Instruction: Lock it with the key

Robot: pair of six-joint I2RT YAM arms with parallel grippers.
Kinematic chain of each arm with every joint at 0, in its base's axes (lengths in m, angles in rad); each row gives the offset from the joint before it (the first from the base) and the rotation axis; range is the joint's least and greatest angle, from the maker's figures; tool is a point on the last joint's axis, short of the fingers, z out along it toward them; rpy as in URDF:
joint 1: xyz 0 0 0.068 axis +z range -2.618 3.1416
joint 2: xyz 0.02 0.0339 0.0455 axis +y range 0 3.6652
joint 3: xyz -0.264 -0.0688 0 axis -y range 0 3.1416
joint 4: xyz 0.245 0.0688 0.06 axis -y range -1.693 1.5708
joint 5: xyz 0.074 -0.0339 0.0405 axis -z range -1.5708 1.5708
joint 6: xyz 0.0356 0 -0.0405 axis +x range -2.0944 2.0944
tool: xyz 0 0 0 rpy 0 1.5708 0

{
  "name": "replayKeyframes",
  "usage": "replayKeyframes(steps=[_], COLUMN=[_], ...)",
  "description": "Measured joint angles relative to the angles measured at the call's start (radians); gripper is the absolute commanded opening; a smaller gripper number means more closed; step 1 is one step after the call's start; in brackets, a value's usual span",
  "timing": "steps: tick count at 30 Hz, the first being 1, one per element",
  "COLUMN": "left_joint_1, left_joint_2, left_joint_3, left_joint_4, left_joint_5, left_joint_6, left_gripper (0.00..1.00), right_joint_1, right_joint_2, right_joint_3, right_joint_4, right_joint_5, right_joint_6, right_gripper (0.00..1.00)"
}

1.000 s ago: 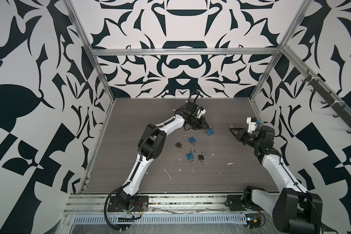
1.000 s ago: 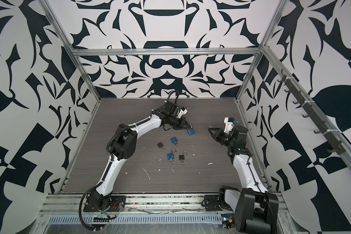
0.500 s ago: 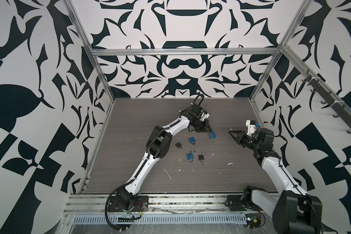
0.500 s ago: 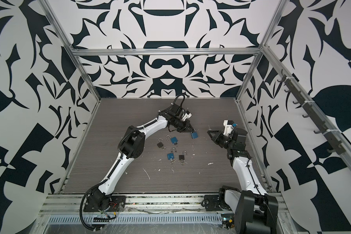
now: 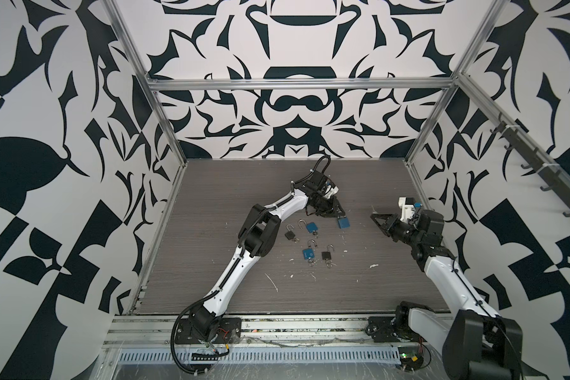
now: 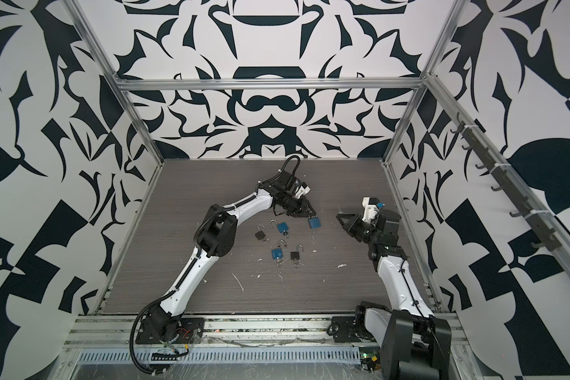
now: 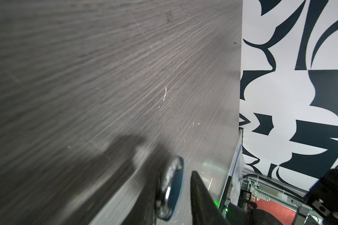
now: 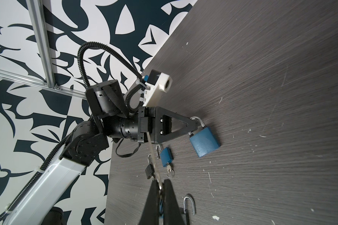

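Left jaws stand slightly parted around the big blue padlock near the worktop's middle; right jaws, closed, pinch one key. Five padlocks altogether: three blue, two black.

On the table, the big padlock sits at my left gripper, between its parted fingers (one stands clear of it). Left of it, nearer the front edge, lie four small padlocks: a farther pair, a nearer pair. My right gripper, key pinched between its fingertips, hangs right of the big padlock, apart.
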Motion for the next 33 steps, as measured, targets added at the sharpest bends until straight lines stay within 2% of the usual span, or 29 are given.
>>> replayKeyframes(steps=[5,14,22,27,33], left_joint_1=[0.006,0.045,0.08,0.08,0.08], left_joint_2=[-0.024,-0.206,-0.523,-0.753,-0.954], left_joint_3=[-0.082,-0.358,-0.663,-0.808,-0.97], left_joint_4=[0.068,0.215,0.417,0.508,0.588], left_joint_5=[-0.024,-0.064,-0.084,-0.11,-0.176], left_joint_6=[-0.014,-0.049,-0.069,-0.053,-0.021], left_gripper=[0.36,0.36,0.37,0.38,0.39], right_joint_1=[0.0,0.0,0.062,0.116,0.154], right_joint_2=[0.0,0.024,0.143,0.256,0.344], right_joint_3=[0.0,0.0,0.014,0.058,0.103], right_joint_4=[-0.001,-0.015,-0.038,-0.029,-0.016], right_joint_5=[0.0,0.006,0.071,0.113,0.151], right_joint_6=[0.001,-0.009,-0.053,-0.069,-0.083], right_gripper=[0.0,0.0,0.0,0.0,0.0])
